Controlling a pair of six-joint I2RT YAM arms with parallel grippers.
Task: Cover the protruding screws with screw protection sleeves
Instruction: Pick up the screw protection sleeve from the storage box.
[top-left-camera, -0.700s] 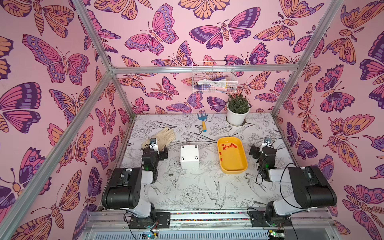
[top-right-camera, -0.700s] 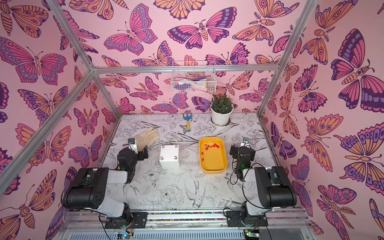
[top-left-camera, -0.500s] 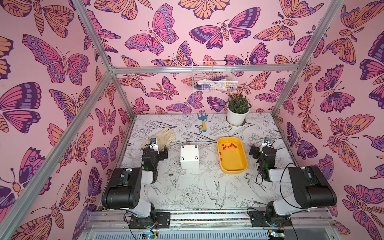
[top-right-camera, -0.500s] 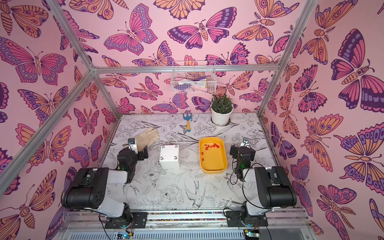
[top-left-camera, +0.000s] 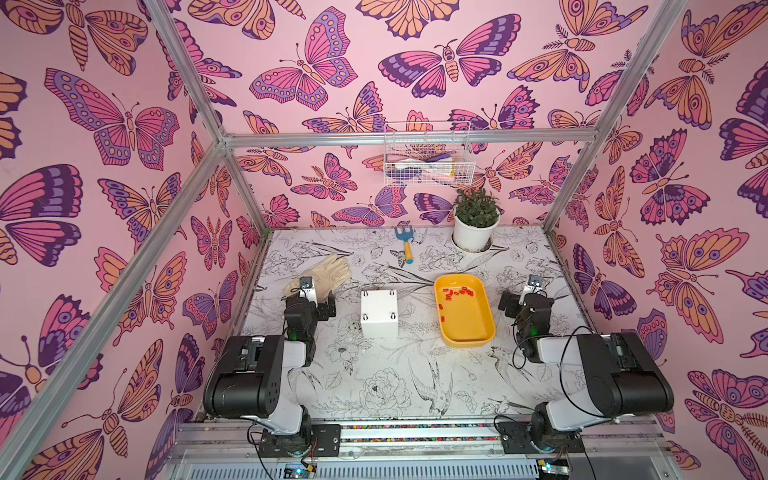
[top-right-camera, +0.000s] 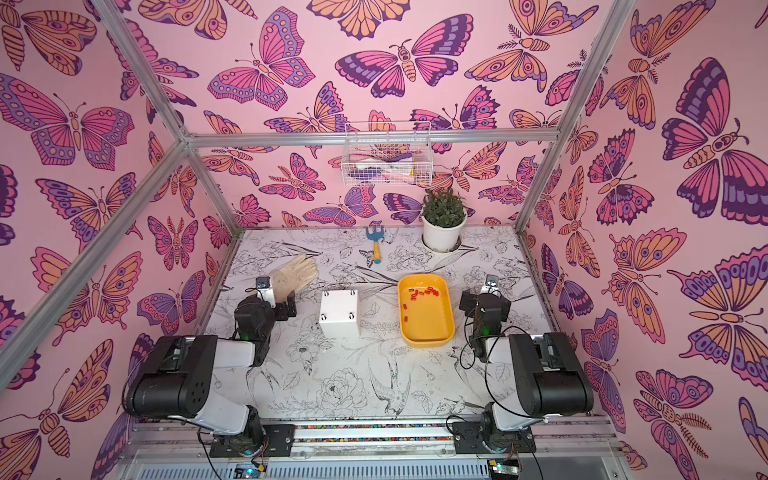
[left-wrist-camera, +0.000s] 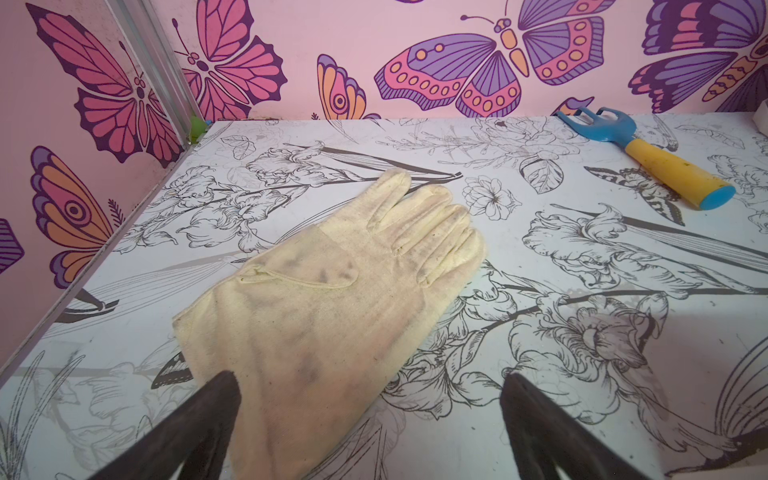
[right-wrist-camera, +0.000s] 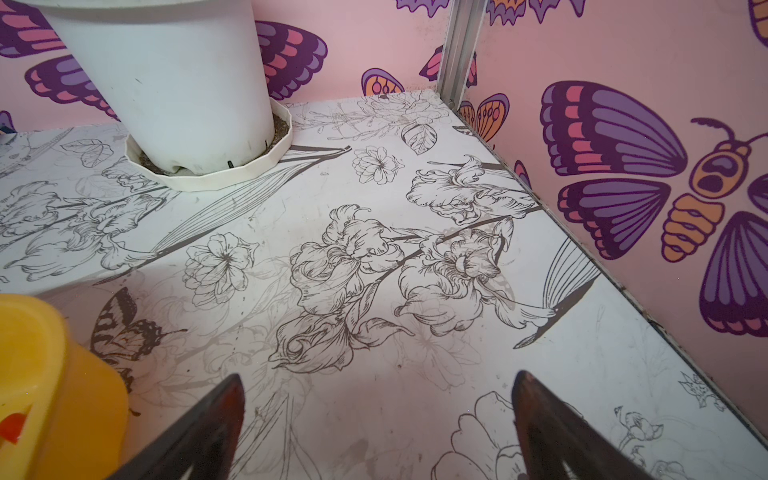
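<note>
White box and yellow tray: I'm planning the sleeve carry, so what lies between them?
Nothing: only bare printed table separates the white box from the yellow tray, in both top views.

All around me are pink walls (top-left-camera: 353, 50) covered in big purple, pink and orange butterflies. Shiny metal bars (top-left-camera: 407, 139) run along the corners. The floor (top-left-camera: 374, 374) under me is white with black drawings of flowers and birds. A white wire basket (top-left-camera: 415, 179) hangs on the back wall. Below it stands a green plant (top-left-camera: 476, 207) in a white pot (top-left-camera: 473, 237). The light is bright and even.
</note>
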